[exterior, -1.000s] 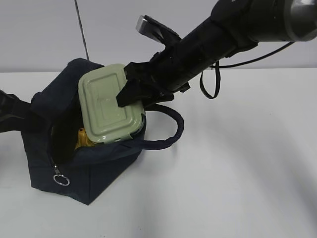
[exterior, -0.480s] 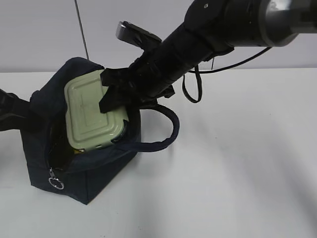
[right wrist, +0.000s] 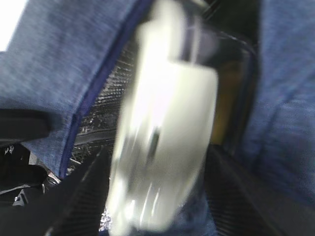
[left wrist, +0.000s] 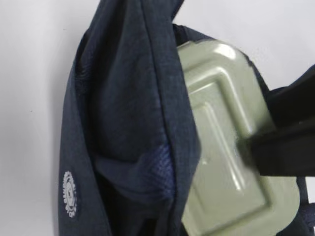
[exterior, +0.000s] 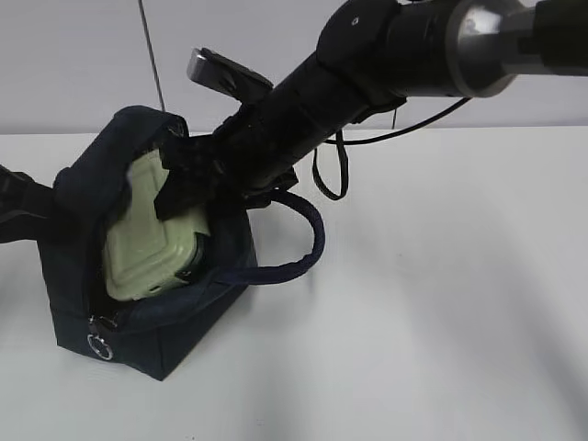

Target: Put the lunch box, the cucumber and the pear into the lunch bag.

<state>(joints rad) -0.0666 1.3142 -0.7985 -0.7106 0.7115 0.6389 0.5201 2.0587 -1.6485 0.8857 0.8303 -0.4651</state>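
Note:
The navy lunch bag (exterior: 156,340) stands open at the left of the table. The lunch box (exterior: 152,248), sage-green lid up, is tilted steeply and half inside the bag's mouth. My right gripper (exterior: 184,188) is opening at its upper end. In the right wrist view the box (right wrist: 167,137) is blurred between my fingers (right wrist: 88,191), above the silvery lining (right wrist: 103,113). A yellow patch (right wrist: 225,101) beside it looks like the pear. The cucumber is hidden. My left gripper (exterior: 50,216) holds the bag's left rim; its wrist view shows fabric (left wrist: 123,98) and the lid (left wrist: 221,123).
One bag handle (exterior: 308,239) loops out to the right on the white table (exterior: 441,303). A zipper pull ring (exterior: 98,344) hangs at the bag's front corner. A black cable (exterior: 326,175) dangles under my right arm. A grey wall stands behind.
My right gripper has moved left and down with the lunch box. The box has tipped steeper and sunk deeper into the bag, covering the yellow pear. The left arm has stayed put.

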